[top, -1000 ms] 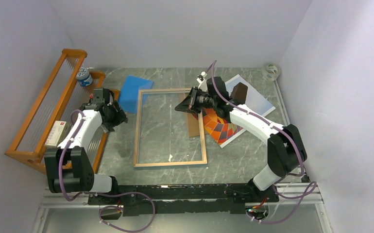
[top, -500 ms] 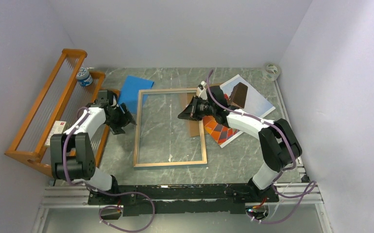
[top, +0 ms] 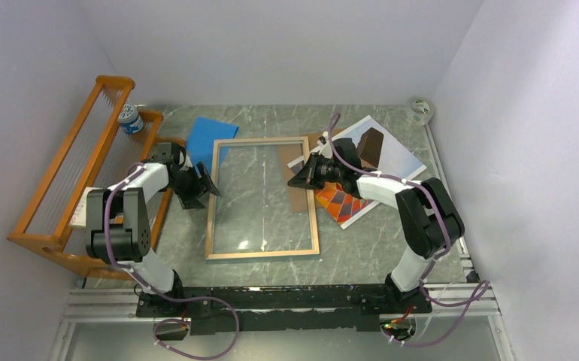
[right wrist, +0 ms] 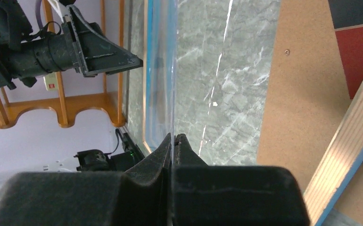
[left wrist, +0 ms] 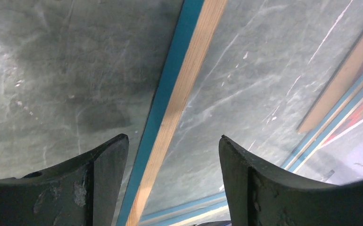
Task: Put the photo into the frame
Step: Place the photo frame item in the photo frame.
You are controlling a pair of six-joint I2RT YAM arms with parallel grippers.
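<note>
The frame (top: 262,253) lies with its light wood back up in the middle of the table. My left gripper (top: 210,184) is open, and its fingers straddle the frame's left bar (left wrist: 189,89) without touching it. My right gripper (top: 301,175) is at the frame's right bar and is shut on the edge of the thin glass pane (right wrist: 172,70), which shows edge-on in the right wrist view. The photo (top: 399,158), with its orange-red balloon, lies right of the frame, partly under my right arm. The brown backing board (top: 299,197) lies partly under the right bar.
An orange wooden rack (top: 68,173) stands along the left wall with a white box (top: 83,207) in it. A small tub (top: 128,118) and a blue pad (top: 207,139) lie at the back left. A tape roll (top: 420,110) sits in the back right corner.
My left gripper has moved right from the rack to the frame's left bar. My right gripper has shifted down and a little right, towards the frame's right bar.
</note>
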